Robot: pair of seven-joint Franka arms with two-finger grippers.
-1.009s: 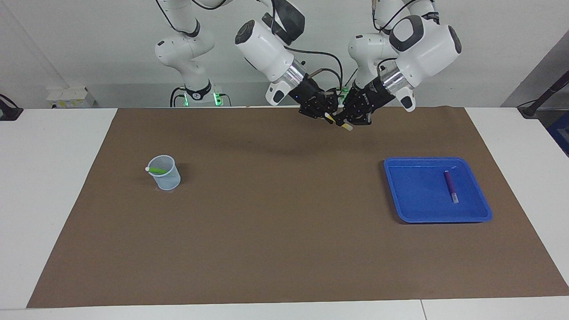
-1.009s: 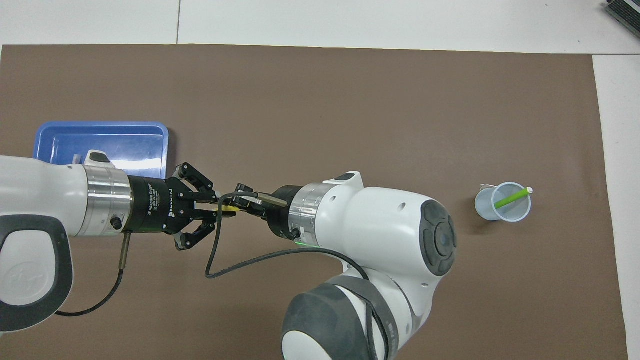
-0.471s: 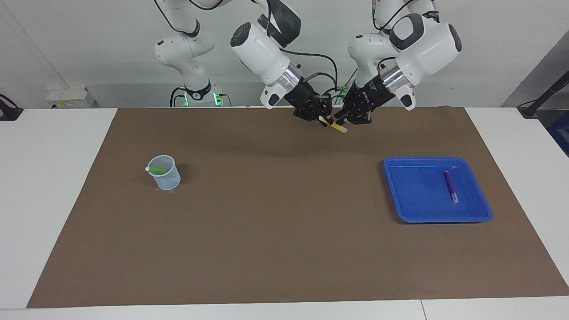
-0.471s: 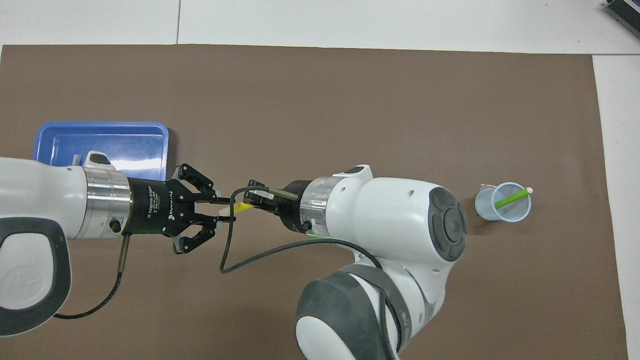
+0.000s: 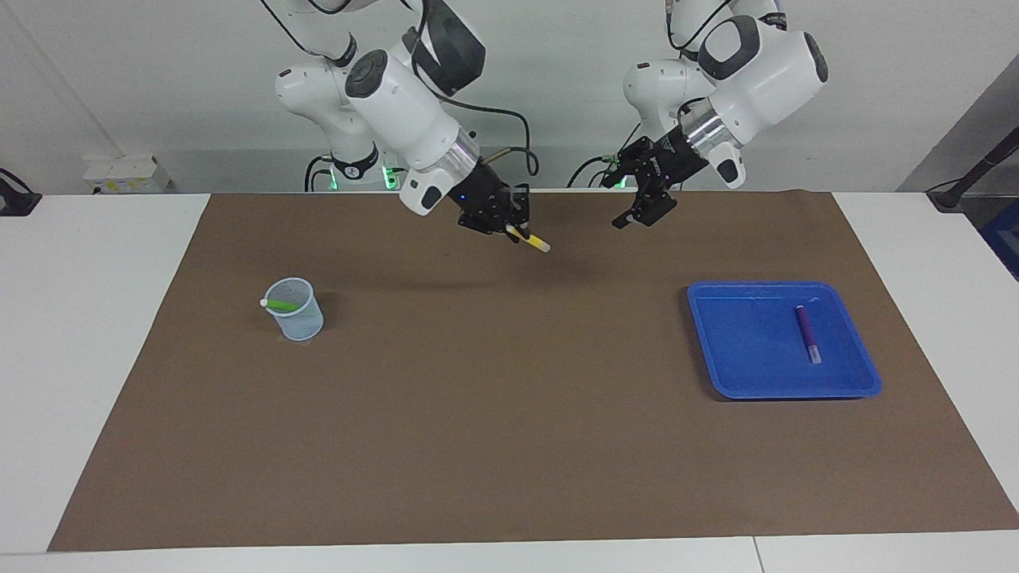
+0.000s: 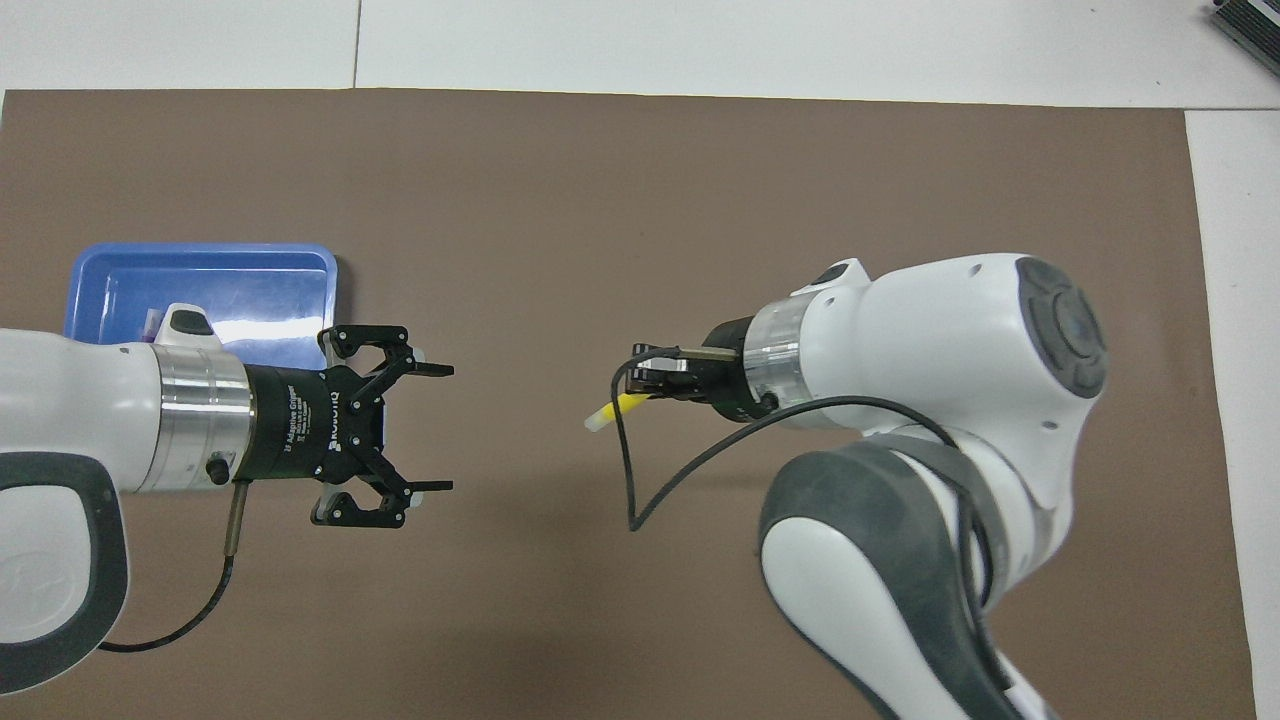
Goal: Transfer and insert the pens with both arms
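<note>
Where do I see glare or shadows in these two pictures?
Overhead view: white glare on the blue tray floor beside the left gripper. Facing view: soft shadow on the brown mat under the right gripper holding the yellow pen; small shadow beside the cup.

We see the yellow pen (image 5: 532, 239) held aloft, green pen (image 5: 280, 305) leaning in the cup (image 5: 298, 320), purple pen (image 5: 806, 333) flat in the tray (image 5: 744, 350).

Left pincer (image 6: 440, 428) gapes wide and empty; right pincer (image 6: 640, 385) looks clamped tight, both aloft.
</note>
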